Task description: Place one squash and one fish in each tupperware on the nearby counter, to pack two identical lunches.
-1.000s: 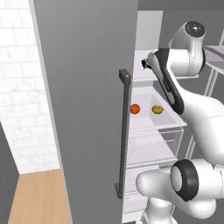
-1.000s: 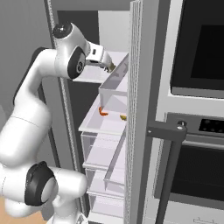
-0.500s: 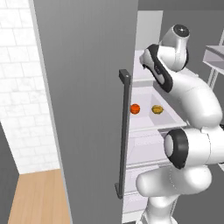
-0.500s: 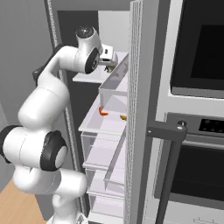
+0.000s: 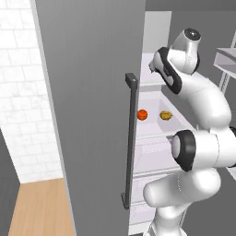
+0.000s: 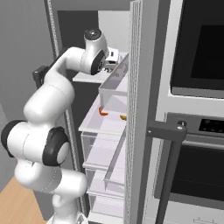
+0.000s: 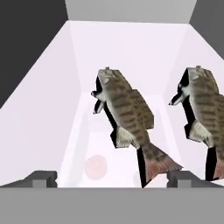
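From the hand camera I see two fish on a pale fridge shelf: one fish [image 7: 127,116] centred, the other fish [image 7: 203,109] just beside it at the frame's edge, both mottled brown with reddish tails. My pincer [image 7: 112,178] is spread wide, tips flanking the nearer tail, holding nothing. White walls slope in on both sides, leaving open shelf to the left. Base views add the shelf below: an orange-red squash [image 5: 142,115] and a yellow-ochre squash [image 5: 166,115], apart, behind the grey door [image 5: 92,115].
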Tool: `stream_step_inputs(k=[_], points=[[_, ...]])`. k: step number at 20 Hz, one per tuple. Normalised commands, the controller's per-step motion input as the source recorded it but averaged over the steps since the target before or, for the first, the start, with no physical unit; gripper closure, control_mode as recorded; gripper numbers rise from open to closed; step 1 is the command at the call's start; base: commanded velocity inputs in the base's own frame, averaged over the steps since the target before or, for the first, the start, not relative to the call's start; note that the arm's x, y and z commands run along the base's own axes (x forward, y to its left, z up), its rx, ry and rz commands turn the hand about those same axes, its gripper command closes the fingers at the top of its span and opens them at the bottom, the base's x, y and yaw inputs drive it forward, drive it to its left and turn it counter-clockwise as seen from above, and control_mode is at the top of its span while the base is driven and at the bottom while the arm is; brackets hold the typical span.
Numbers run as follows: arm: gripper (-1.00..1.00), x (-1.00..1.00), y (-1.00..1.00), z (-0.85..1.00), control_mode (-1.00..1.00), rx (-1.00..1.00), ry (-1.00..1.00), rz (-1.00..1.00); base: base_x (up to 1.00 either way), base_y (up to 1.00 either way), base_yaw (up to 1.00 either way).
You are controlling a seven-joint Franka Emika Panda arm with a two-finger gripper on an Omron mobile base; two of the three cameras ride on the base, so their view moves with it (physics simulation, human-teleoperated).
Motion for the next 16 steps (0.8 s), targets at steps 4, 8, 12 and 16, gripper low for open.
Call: stream_step_inputs(k=[4, 8, 12, 16], points=[[-1.0, 0.53, -0.36, 0.0, -1.0, 0.0, 0.07, 0.0, 0.0, 0.0, 0.0], [-1.0, 0.55, -0.2, 0.12, -1.0, -0.02, 0.08, 0.0, 0.0, 0.0, 0.0], [-1.0, 0.96, -0.03, 0.0, -1.0, -0.02, 0.07, 0.0, 0.0, 0.0, 0.0], [-1.0, 0.75, 0.0, 0.0, -1.0, -0.05, 0.12, 0.0, 0.0, 0.0, 0.0]])
